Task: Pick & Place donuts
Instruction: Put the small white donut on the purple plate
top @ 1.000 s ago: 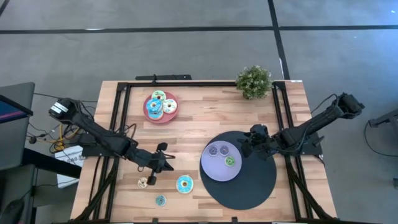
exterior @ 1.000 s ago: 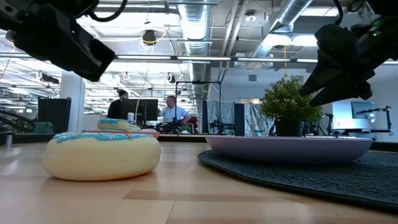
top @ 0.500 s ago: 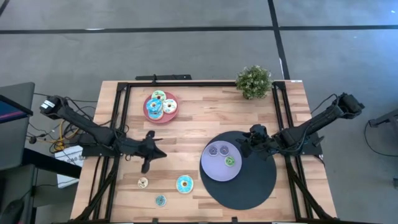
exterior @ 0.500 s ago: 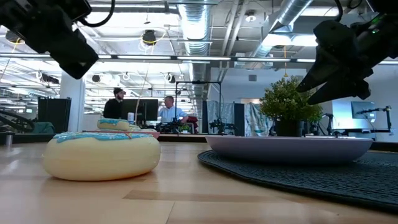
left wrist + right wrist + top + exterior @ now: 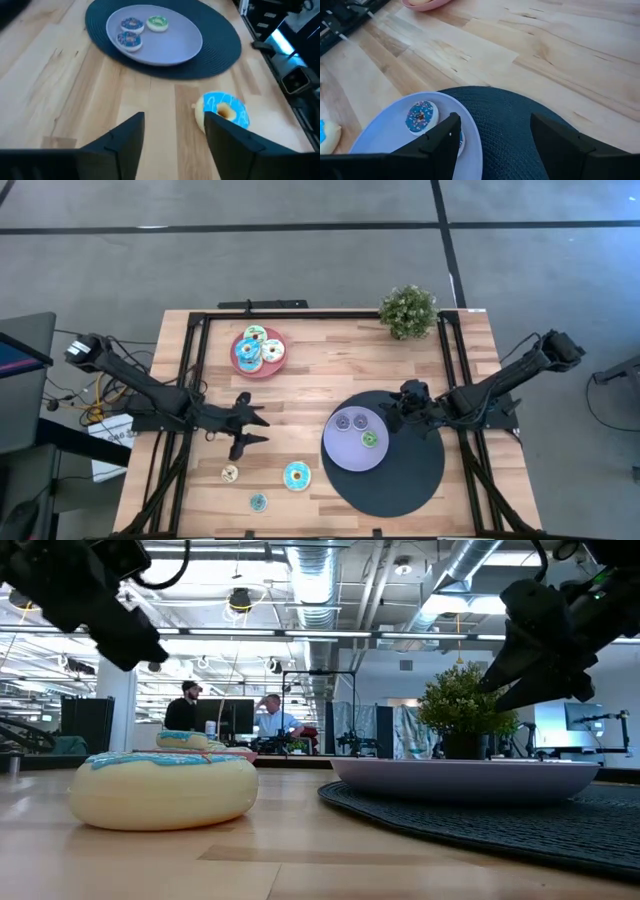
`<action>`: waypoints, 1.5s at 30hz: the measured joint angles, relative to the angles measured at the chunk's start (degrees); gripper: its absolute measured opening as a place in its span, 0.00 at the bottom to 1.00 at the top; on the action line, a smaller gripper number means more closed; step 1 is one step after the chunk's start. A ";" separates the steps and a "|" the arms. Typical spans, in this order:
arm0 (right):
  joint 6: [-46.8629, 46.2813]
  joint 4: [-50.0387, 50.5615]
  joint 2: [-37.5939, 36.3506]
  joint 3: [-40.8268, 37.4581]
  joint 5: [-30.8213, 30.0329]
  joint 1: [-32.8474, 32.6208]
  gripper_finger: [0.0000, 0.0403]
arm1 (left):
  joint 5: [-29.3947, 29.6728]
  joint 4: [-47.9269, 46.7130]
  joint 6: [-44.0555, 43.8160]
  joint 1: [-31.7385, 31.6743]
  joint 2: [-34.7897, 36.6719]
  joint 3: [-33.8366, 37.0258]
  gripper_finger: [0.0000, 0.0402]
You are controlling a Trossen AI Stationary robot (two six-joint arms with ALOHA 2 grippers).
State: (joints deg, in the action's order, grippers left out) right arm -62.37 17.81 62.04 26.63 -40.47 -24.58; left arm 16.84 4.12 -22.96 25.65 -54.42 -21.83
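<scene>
Beside the left gripper, jaws spread, teal donut; right gripper likewise.

Left gripper fingers parted, teal-iced donut just beyond — lavender plate holding three small donuts

Grey floor surrounds the wooden table; ceiling ducts and two people at monitors show behind.

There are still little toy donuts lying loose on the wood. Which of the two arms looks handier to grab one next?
Probably the left. The left gripper hangs open and empty over bare wood close to the teal-iced cream donut. The right gripper, also open, sits far from it over the round dark woven mat beside the lavender plate.
</scene>
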 joint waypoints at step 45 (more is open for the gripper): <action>-0.09 -3.42 5.33 0.02 4.64 -0.07 0.57 | -2.62 -54.79 -60.20 26.06 -31.99 -32.93 0.65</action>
State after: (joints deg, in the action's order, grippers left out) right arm -62.46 14.39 67.37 26.65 -35.82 -24.64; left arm 14.22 -50.68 -83.16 51.71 -86.41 -54.76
